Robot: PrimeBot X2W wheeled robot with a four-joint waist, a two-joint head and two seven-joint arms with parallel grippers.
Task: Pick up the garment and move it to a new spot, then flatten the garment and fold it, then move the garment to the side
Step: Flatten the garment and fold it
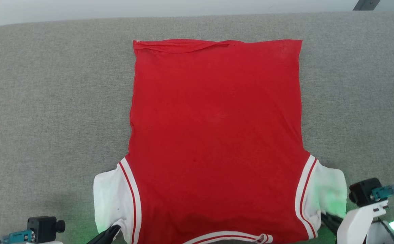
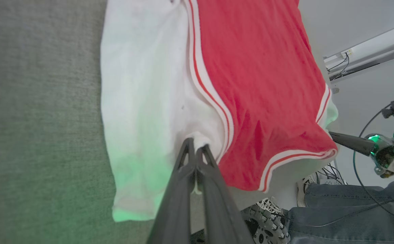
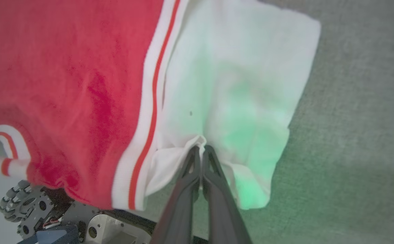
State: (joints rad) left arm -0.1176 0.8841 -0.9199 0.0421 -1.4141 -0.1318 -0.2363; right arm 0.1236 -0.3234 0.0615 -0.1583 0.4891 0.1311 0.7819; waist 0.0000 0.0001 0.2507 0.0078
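Grey woven cloth covers the wide surface (image 1: 47, 101) before us, running out on every side of our fingers. On it the garment (image 1: 217, 128), a red shirt, lies spread flat between our two grippers. Its hem is at the far end, well beyond the fingertips, with a small fold along the far left corner, and its neck end is nearest us, at the near edge of the surface. Its left sleeve (image 2: 139, 112), white and tinged with green light, spreads outward from our left fingers, and its right sleeve (image 3: 241, 84), likewise white and green-lit, spreads outward from our right fingers. In the left wrist view a person's leg (image 2: 346, 217) in blue jeans shows below the near edge, to the inner side of the fingers. Our left gripper (image 2: 195, 146) has its two dark fingers pressed together, with the near edge of the left sleeve nipped at the tips, just outside the white-and-red striped armhole trim (image 2: 210, 98). Our right gripper (image 3: 201, 148) is closed tight as well, and white sleeve cloth bunches into a small pucker where its tips pinch it, just outside the stripes on that side. Striped neck trim (image 1: 224, 236) curves between the two pairs of fingers. A small toothed wheel (image 2: 268, 220) sits under the surface edge, beside the left fingers.
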